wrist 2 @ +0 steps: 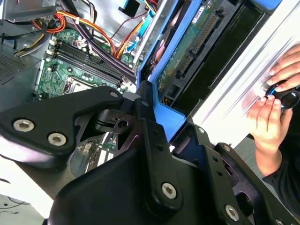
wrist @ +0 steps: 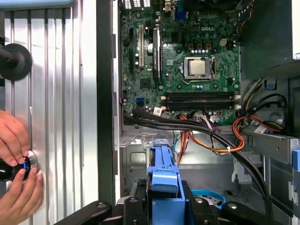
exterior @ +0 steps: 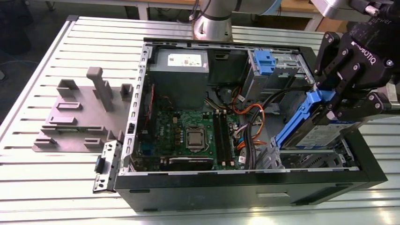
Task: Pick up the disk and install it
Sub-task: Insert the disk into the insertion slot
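Disk (exterior: 312, 127) sits in the drive bay, within the open computer case (exterior: 250, 183), at lower right of the exterior view. Claw (exterior: 350, 101) is opening around its blue carrier rail, letting it go.

Soft, even light from above — the ribbed worktop (exterior: 100, 42) reads bright with a mild sheen, dimmer inside the computer case (exterior: 250, 187). Shadows are faint. The exterior view is slightly soft — the black gripper (exterior: 336, 108) loses detail.
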`<state>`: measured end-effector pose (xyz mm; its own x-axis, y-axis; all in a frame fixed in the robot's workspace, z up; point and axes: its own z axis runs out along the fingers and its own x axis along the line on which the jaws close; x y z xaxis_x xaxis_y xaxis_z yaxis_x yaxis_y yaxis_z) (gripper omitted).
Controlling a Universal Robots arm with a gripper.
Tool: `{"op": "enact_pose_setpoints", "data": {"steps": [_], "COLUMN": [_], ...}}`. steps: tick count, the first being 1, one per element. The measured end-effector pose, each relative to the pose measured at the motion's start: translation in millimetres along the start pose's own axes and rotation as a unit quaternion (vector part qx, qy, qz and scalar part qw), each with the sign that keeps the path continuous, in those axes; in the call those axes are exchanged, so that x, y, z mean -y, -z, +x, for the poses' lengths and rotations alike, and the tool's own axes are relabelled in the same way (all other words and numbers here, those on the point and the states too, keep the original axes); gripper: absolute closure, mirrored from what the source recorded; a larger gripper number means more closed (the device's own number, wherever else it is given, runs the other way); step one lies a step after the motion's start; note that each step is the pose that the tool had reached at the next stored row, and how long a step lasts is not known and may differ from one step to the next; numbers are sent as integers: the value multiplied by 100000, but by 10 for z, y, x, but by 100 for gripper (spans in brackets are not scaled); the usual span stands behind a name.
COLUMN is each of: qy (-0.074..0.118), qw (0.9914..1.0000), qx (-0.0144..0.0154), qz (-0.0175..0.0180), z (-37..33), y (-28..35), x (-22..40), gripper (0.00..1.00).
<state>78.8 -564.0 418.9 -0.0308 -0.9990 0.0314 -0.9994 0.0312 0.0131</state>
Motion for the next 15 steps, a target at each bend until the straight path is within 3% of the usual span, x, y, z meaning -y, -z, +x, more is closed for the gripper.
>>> {"op": "enact_pose_setpoints", "data": {"steps": [15], "qy": [-17], "qw": [100000], "qx": [-5], "qz": [0], "z": [13], "y": [-121], "x": [2], "gripper": [64]}}
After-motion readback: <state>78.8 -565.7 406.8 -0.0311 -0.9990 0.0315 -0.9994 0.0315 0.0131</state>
